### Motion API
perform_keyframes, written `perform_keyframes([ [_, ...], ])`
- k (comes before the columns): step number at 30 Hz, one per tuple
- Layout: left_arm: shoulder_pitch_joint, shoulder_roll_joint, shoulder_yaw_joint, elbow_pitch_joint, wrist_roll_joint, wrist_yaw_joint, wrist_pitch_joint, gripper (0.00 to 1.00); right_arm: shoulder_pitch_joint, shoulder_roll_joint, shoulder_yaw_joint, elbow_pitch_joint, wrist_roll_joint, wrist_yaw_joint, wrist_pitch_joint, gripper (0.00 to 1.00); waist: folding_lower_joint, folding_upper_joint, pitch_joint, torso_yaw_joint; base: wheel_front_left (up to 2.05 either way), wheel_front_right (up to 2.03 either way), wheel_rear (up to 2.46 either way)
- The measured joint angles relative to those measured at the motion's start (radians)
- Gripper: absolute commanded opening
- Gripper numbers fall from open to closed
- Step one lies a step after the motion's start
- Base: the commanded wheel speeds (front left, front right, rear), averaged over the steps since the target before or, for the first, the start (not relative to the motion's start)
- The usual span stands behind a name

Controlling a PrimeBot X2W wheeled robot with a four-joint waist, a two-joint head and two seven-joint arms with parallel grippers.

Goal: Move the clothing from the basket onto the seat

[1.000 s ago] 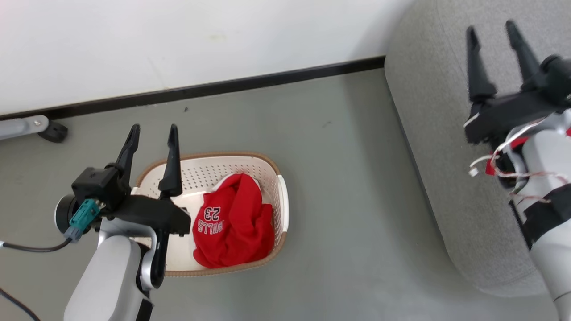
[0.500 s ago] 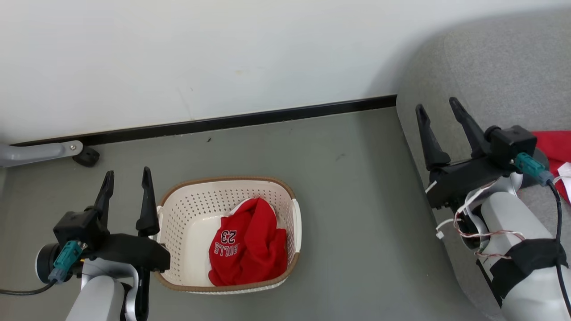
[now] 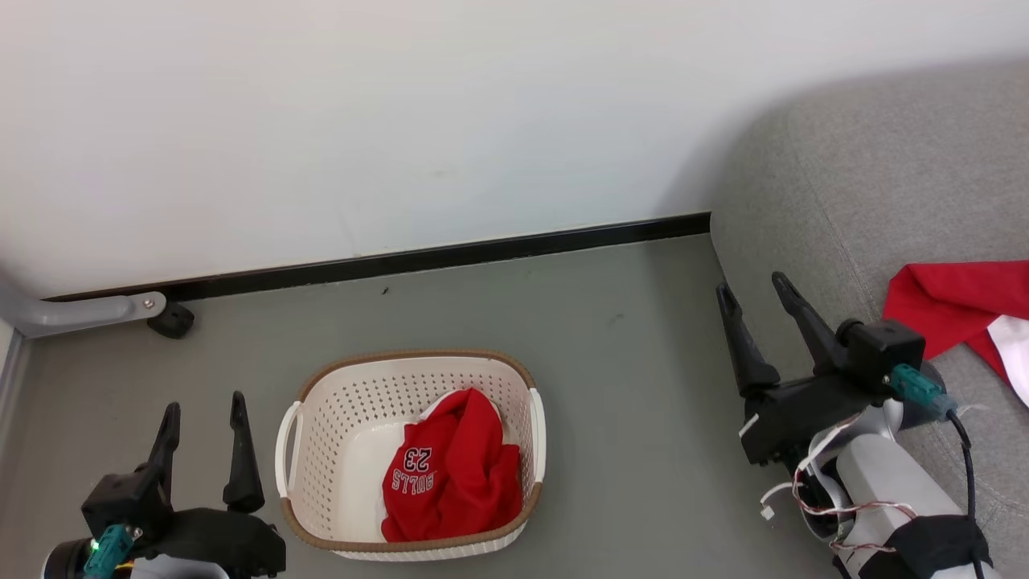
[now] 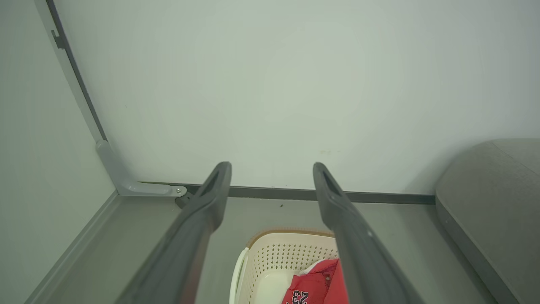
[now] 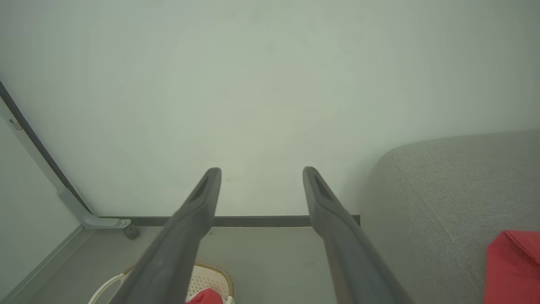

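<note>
Our left gripper (image 3: 203, 404), spread wide and empty, sits just left of the basket (image 3: 418, 355) holding the Bulls jersey (image 3: 454, 474). Our right gripper (image 3: 752, 285), equally wide, hovers left of the red garment (image 3: 949, 301) on the sofa (image 3: 844, 201).

The basket (image 3: 346, 402) is showing matt perforated plastic with a woven-look rim; the clothing (image 3: 466, 474) inside the basket is looking like soft cloth; the seat (image 3: 844, 185) right of the basket is showing coarse fabric.
</note>
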Motion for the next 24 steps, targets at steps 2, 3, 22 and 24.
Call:
perform_keyframes([
  [2,0.038,-0.003,0.016,-0.013,0.0,0.008,0.0,1.0,0.036,0.001,0.005,-0.012,-0.005,-0.009,0.0,1.0,0.0,0.0,-0.012,-0.001,0.0,0.0,0.0],
  [3,0.051,-0.006,0.021,-0.015,0.0,0.008,0.0,1.0,0.049,0.001,0.007,-0.018,-0.008,-0.011,0.0,1.0,0.0,0.0,-0.016,-0.002,0.0,0.0,0.0],
  [22,0.182,-0.043,0.114,-0.095,0.062,0.025,0.0,1.0,0.24,0.031,0.042,-0.108,-0.037,-0.077,0.0,1.0,0.0001,0.0001,-0.043,-0.003,0.0,0.0,0.0],
  [24,0.192,-0.044,0.12,-0.098,0.068,0.025,0.0,1.0,0.25,0.031,0.044,-0.113,-0.044,-0.083,0.0,1.0,0.0001,0.0002,-0.045,-0.003,0.0,0.0,0.0],
])
